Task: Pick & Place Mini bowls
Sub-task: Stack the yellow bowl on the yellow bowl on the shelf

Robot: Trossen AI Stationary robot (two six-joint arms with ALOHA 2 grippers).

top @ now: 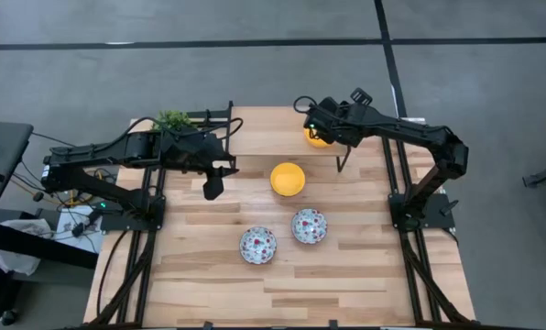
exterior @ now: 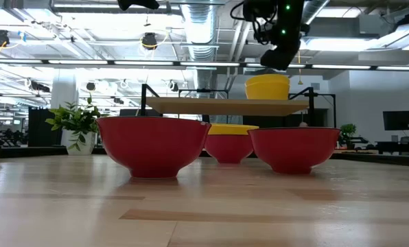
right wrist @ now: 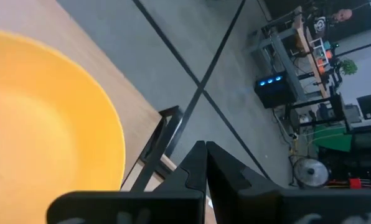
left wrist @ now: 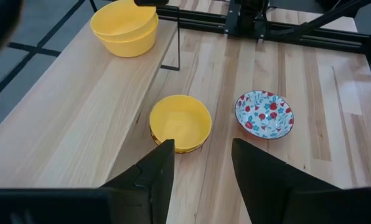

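Two yellow mini bowls are stacked (left wrist: 123, 28) on a raised wooden shelf (exterior: 191, 106) at the table's far edge; they also show as yellow bowls (top: 317, 139). My right gripper (right wrist: 201, 149) is shut and hovers just over that stack, seen from the side as the right gripper (exterior: 278, 58). A third yellow bowl (top: 288, 179) stands mid-table, apparently nested in a red-sided bowl (exterior: 228, 147). Two floral bowls (top: 257, 245) (top: 309, 225) rest on their bases nearer the front. My left gripper (left wrist: 201, 155) is open, above the table to the left of the middle yellow bowl (left wrist: 180, 121).
A small green potted plant (top: 172, 119) stands at the far left corner. The shelf's black legs (left wrist: 178, 37) and frame run along the far edge. Bare wood lies along the table's near edge (top: 282, 293) and left side.
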